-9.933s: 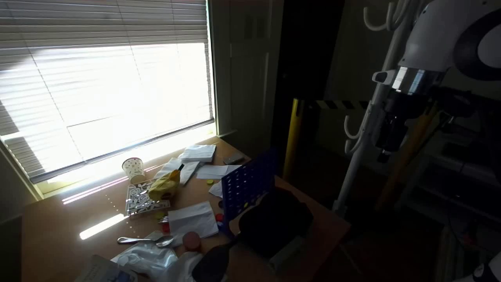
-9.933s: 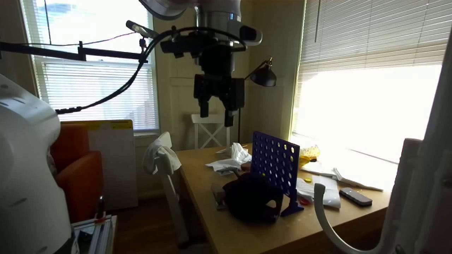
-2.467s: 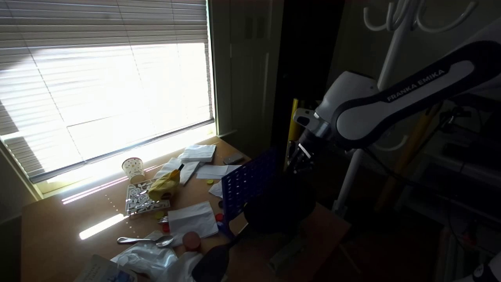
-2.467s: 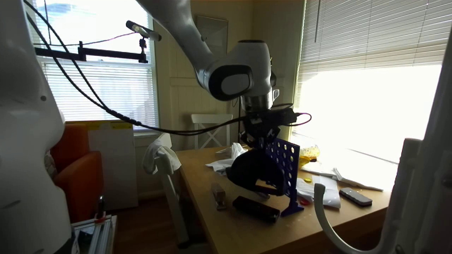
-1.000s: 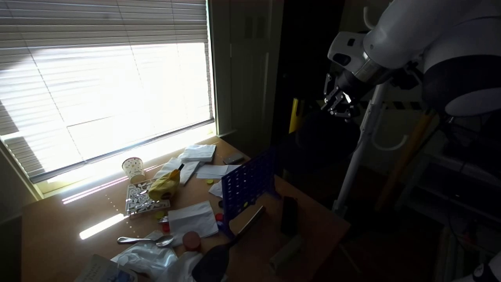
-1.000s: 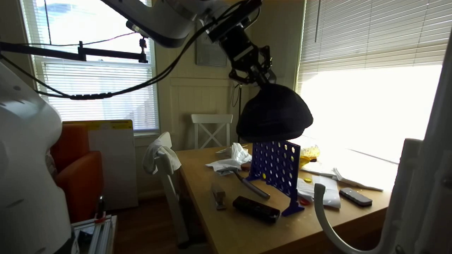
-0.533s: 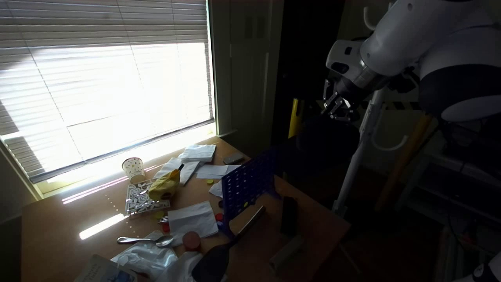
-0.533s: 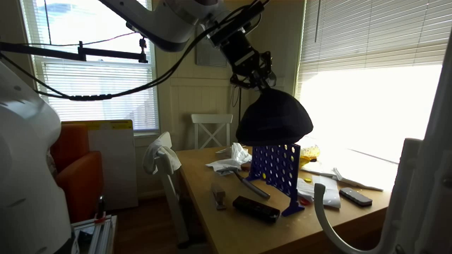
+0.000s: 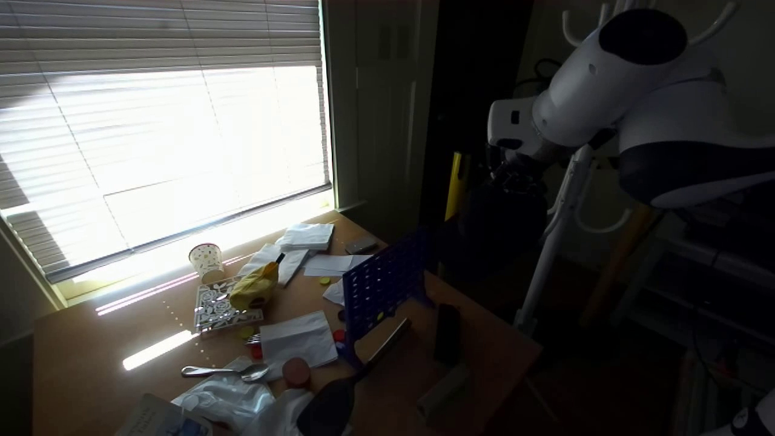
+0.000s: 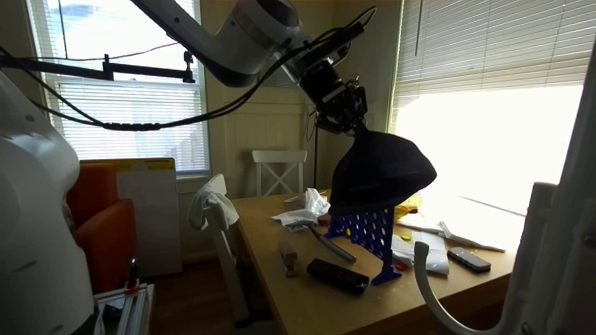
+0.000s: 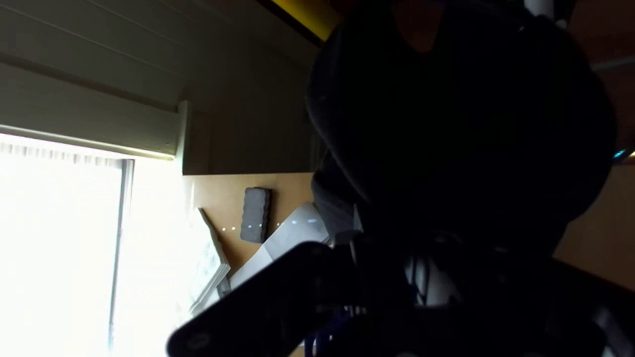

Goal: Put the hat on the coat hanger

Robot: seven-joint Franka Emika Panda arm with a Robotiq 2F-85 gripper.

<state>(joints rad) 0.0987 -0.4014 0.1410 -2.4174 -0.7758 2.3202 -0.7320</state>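
Note:
The dark floppy hat [image 10: 382,172] hangs in the air above the table, pinched at its top by my gripper [image 10: 357,130]. Its brim side points downward and tilts slightly. The hat [image 9: 502,227] is a near-black shape in front of the coat hanger [image 9: 548,272], whose white pole and curved hooks rise behind it; whether they touch cannot be told. In an exterior view a lower hook of the coat hanger [image 10: 433,293] curves up in the right foreground, apart from the hat. In the wrist view the hat [image 11: 456,124] fills the upper right and the fingertips are lost in darkness.
A blue dotted rack [image 10: 368,232] stands on the table [image 10: 307,298] below the hat. Near it lie a black case [image 10: 337,275], a spatula [image 9: 387,345] and a grey eraser [image 10: 469,259]. A yellow post [image 9: 455,188] stands behind the table.
Earlier the hat lay on the table below my open gripper; then it was gripped and lifted. Over the last half second gripper and hat have sunk a little, moving toward the window side.

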